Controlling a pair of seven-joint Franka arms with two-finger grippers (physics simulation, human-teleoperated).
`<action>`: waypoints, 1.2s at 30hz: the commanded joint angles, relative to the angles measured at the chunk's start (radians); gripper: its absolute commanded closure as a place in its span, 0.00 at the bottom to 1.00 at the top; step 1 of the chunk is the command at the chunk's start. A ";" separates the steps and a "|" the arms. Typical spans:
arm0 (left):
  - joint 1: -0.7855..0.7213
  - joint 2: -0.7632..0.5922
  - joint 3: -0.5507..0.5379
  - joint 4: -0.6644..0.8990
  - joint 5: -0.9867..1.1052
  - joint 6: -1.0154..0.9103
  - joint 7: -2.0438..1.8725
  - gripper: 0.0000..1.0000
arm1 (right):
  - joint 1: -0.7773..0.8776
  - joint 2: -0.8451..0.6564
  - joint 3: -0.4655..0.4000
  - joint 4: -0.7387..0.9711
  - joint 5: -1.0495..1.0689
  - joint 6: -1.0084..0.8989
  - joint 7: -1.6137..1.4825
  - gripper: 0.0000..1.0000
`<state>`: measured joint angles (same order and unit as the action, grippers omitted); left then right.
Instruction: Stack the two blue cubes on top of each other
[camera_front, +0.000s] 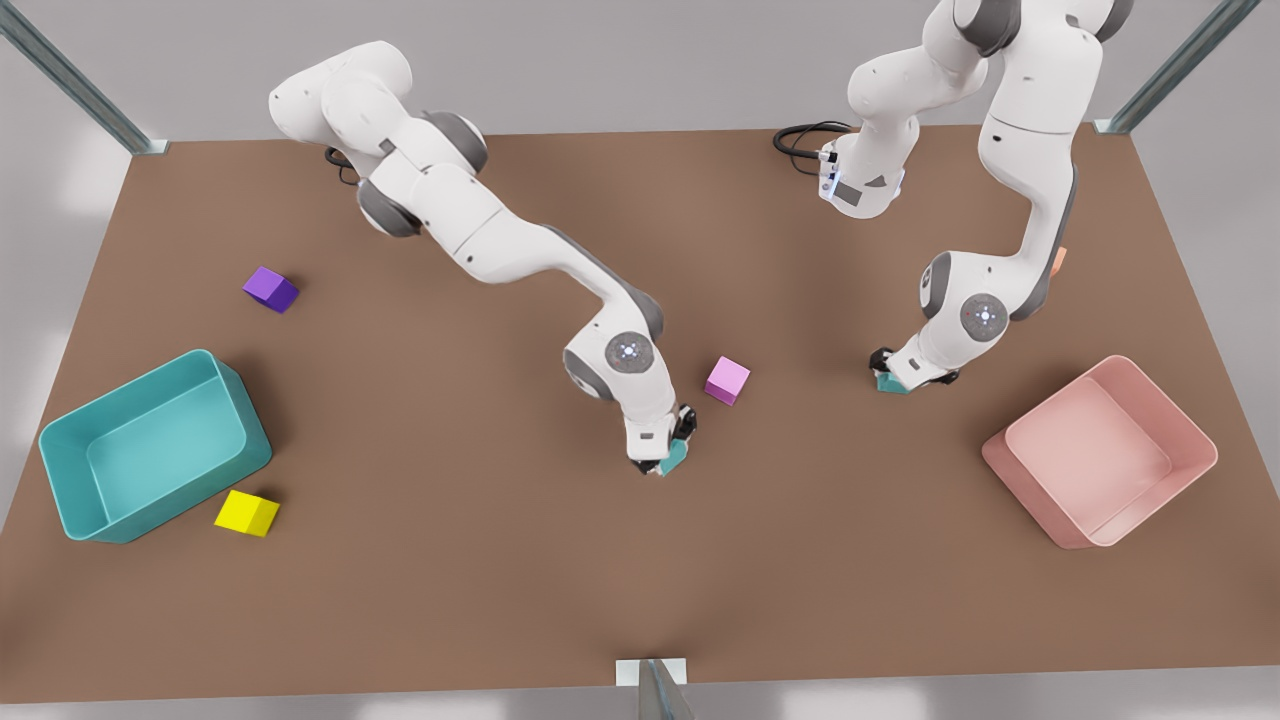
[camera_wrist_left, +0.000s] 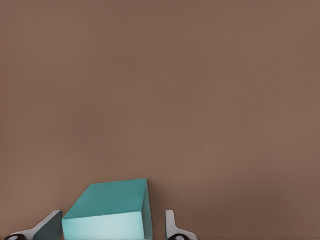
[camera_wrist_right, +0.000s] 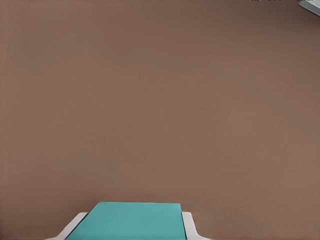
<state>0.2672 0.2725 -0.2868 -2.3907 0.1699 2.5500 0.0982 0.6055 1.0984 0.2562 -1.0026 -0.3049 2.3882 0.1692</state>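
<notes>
Each gripper, left (camera_wrist_left: 107, 227) and right (camera_wrist_right: 132, 227), is clamped on one teal cube (camera_wrist_left: 107, 210) (camera_wrist_right: 130, 220). The cubes sit well apart; nothing is stacked yet.

No readable text, labels, brands, numbers or signs appear on anything.

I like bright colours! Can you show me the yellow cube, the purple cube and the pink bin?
yellow cube (camera_front: 246, 513), front view, top face.
purple cube (camera_front: 270, 288), front view, top face.
pink bin (camera_front: 1190, 450), front view, rim.
</notes>
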 joint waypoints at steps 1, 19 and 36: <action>0.000 0.002 0.000 0.001 0.002 0.007 -0.012 0.00 | 0.010 -0.002 0.002 0.001 -0.026 -0.004 0.111 0.54; 0.023 0.039 0.003 -0.018 0.008 0.009 -0.014 0.00 | 0.028 0.031 -0.015 -0.001 -0.028 0.068 0.102 0.11; 0.015 0.001 -0.003 0.019 0.008 -0.063 -0.046 0.37 | -0.312 -0.624 0.063 -0.066 0.141 -0.925 0.116 0.00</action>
<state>0.2846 0.2901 -0.2874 -2.3774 0.1862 2.5564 0.0750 0.3220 0.5144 0.3214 -1.0710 -0.2146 1.9228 0.2537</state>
